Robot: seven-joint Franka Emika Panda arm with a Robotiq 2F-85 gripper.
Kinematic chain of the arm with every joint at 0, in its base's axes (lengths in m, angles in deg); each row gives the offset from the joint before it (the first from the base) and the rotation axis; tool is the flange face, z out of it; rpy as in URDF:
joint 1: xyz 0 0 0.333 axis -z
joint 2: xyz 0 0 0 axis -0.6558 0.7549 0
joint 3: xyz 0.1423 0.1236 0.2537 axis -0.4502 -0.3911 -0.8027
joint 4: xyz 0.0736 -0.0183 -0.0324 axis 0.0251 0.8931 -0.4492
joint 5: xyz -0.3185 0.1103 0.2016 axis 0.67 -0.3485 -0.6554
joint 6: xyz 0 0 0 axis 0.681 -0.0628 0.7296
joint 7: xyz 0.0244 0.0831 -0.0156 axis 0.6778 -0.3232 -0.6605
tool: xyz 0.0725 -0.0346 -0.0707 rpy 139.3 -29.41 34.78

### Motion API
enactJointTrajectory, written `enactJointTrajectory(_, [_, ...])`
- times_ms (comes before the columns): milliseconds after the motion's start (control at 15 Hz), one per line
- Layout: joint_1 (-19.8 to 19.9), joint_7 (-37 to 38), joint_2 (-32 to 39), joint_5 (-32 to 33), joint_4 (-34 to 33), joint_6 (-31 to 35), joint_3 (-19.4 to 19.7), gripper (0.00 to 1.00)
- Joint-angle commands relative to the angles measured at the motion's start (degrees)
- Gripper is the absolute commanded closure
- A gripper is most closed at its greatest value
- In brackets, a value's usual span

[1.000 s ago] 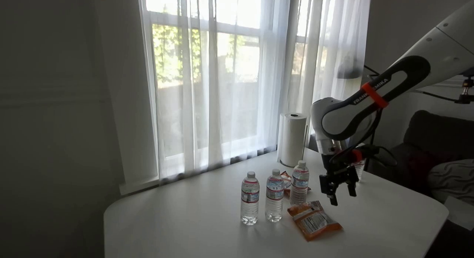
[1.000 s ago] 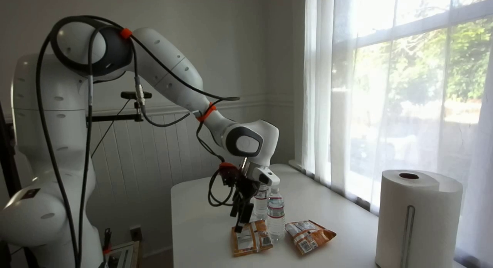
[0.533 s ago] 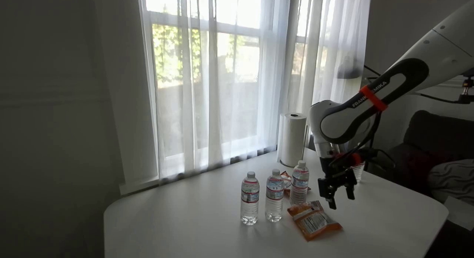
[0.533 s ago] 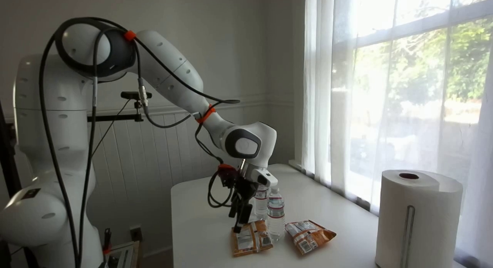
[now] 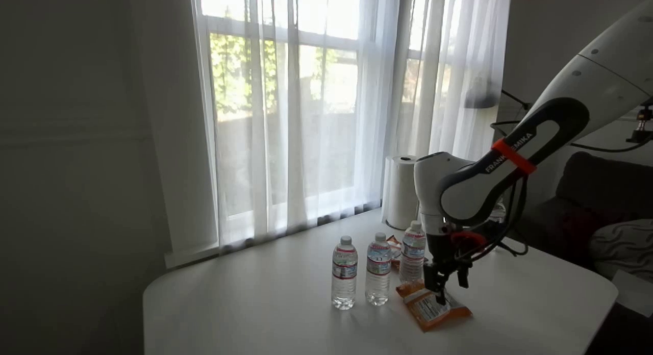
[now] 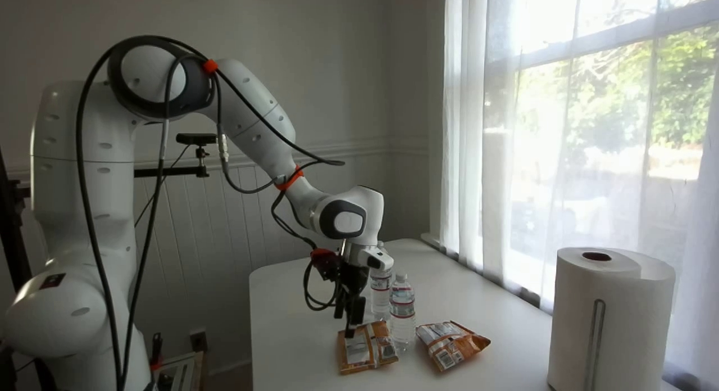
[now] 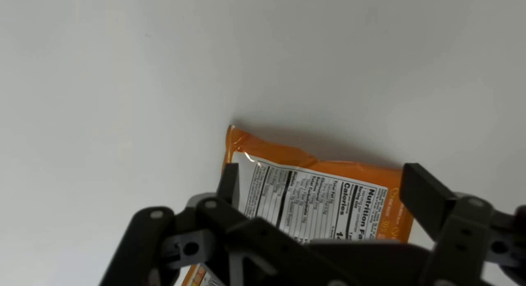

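Note:
An orange snack bag with a white nutrition panel lies flat on the white table, in all views. Above it my gripper points down and stands open. In the wrist view its black fingers straddle the bag, one over each side, with nothing clamped. In both exterior views the gripper hangs just over the bag; whether a fingertip touches it I cannot tell. Close beside the bag stands a water bottle. A second orange bag lies past that bottle.
Two more upright water bottles, one at the left and one in the middle, stand near the bag. A paper towel roll is by the curtained window. Another bottle is partly hidden behind the arm. A dark sofa lies beyond the table.
The arm has come lower and the gripper has turned more upright. In an exterior view it has shifted left and down, over the bag. Bags and bottles stay put.

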Motion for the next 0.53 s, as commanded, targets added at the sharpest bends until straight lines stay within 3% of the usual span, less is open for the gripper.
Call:
enactJointTrajectory(0, [-1.35, 3.67, 0.59, 4.58, 2.38, 6.09, 0.31, 0.0])
enactJointTrajectory(467, [-1.35, 3.2, 3.37, 6.4, 3.08, 12.51, 0.98, 0.0])
